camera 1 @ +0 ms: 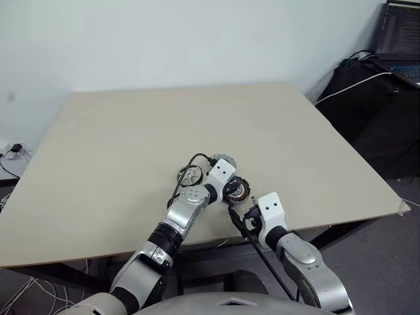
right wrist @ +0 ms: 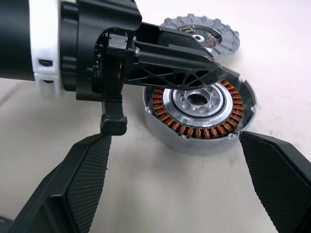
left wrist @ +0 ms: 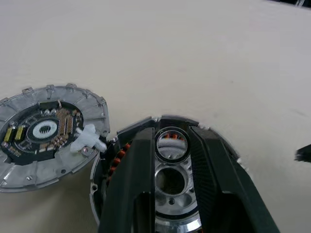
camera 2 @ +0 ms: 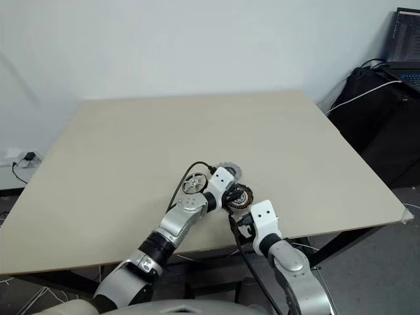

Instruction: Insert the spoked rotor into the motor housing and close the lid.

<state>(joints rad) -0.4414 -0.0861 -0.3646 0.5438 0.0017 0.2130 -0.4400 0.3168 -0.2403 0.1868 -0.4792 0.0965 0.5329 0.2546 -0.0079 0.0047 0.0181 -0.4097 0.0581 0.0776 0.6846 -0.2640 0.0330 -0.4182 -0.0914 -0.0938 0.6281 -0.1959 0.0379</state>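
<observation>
We are seeing the left hand (left wrist: 171,133) hanging low over the motor housing (right wrist: 197,114), its two black fingers (left wrist: 131,179) standing close together above the pale centre and the copper windings. A small metal ring (left wrist: 171,144) is sitting between those fingers with its sides against both, so we are reading the hand as pinched on the ring. The housing is lying flat on the beige surface (camera 1: 131,144), near the front edge, between the two arms. The right hand (right wrist: 175,145) is waiting on the near side of the housing, spread wide but not fully and gripping nothing; its fingers (right wrist: 87,179) are flanking the housing without touching it. The lid (left wrist: 43,136) is lying just beside the housing on its far side, inner face with the circuit board turned up. The spoked rotor (camera 1: 190,175) is resting flat on the surface, just left of the left forearm, apart from the housing.
</observation>
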